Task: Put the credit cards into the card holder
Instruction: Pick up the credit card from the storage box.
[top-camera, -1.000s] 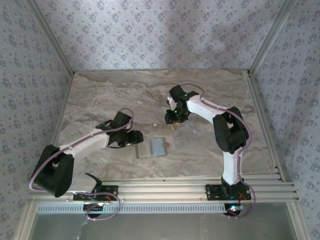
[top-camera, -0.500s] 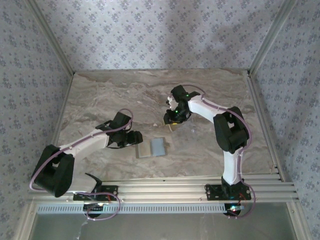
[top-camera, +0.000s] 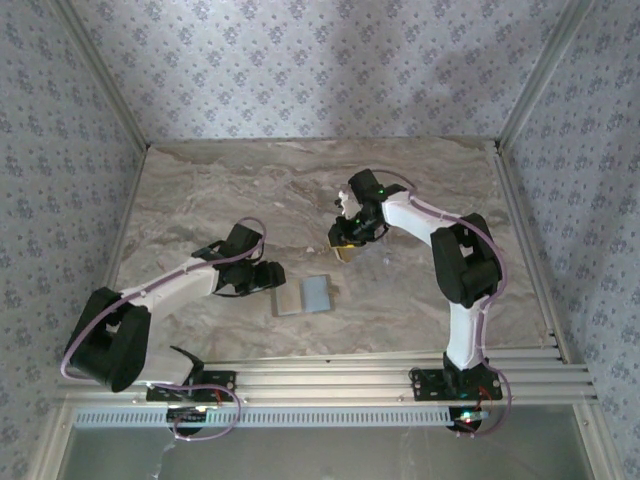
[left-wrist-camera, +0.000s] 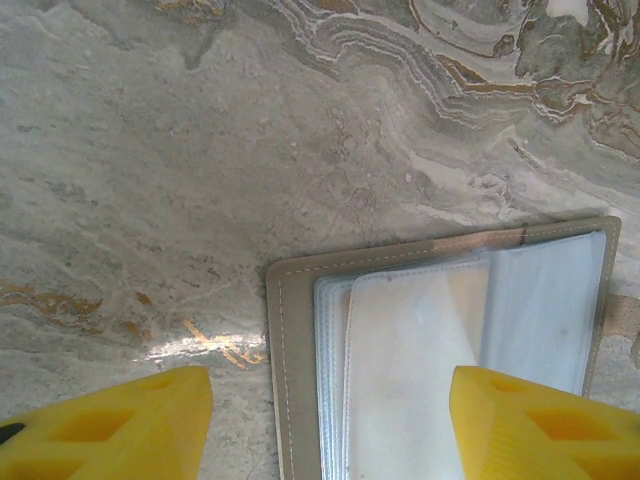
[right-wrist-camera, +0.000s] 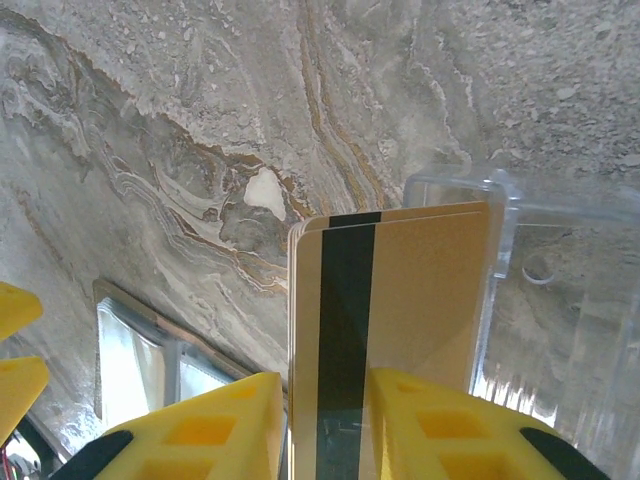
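Our right end effector (right-wrist-camera: 325, 400) is closing on the credit cards; left end effector (left-wrist-camera: 320, 425) spread apart. We should carry them level to the card holder (left-wrist-camera: 400, 360).

We see a clear plastic case (right-wrist-camera: 570, 330) lying flat on the marble-look tabletop (right-wrist-camera: 150, 120), just ahead of the right jaws and off to their right. Ahead of the left jaws we get the same veined grey stone with gold streaks. Floral wallpaper walls (top-camera: 300, 70) stand on three sides, and aluminium rails (top-camera: 340, 372) run along the near edge.
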